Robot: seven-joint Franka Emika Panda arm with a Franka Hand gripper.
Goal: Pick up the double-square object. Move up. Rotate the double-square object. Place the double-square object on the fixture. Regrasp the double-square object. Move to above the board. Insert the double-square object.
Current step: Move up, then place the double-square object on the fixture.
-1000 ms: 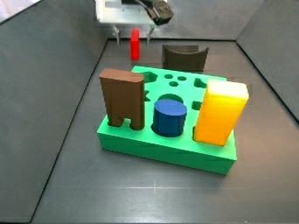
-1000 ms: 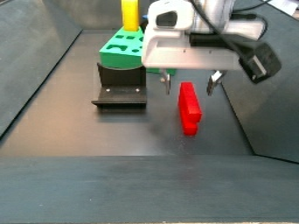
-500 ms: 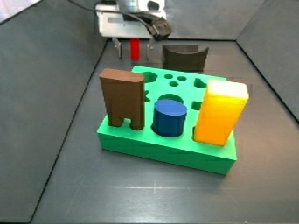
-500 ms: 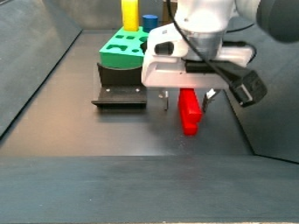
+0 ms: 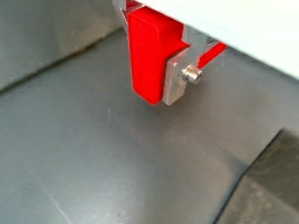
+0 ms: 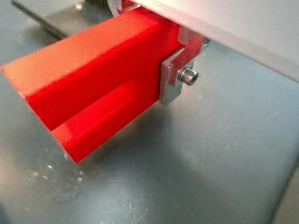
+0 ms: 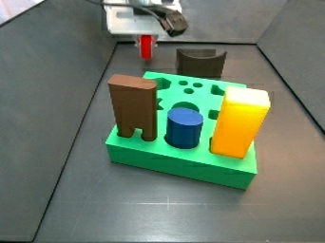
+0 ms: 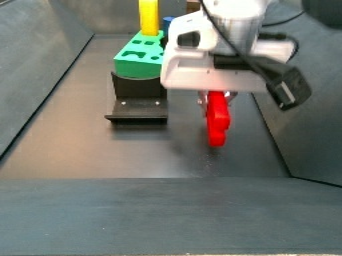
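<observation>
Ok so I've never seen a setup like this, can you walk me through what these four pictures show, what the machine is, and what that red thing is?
This is a single robot arm ending in a gripper with two flat silver fingers. Two pictures come from cameras on the arm's wrist, looking down past the fingers at the dark floor. The other two come from cameras fixed beside the work area.

The red thing is the double-square object, a slim stepped block. The fingers are shut on it, and in a side view it hangs from the gripper clear of the floor.

On the floor sits the board, a flat green slab with shaped holes. Standing on it are a tall brown block, a blue cylinder and a yellow-orange block. Behind the board is the fixture, a squat dark block with a scooped top.
</observation>
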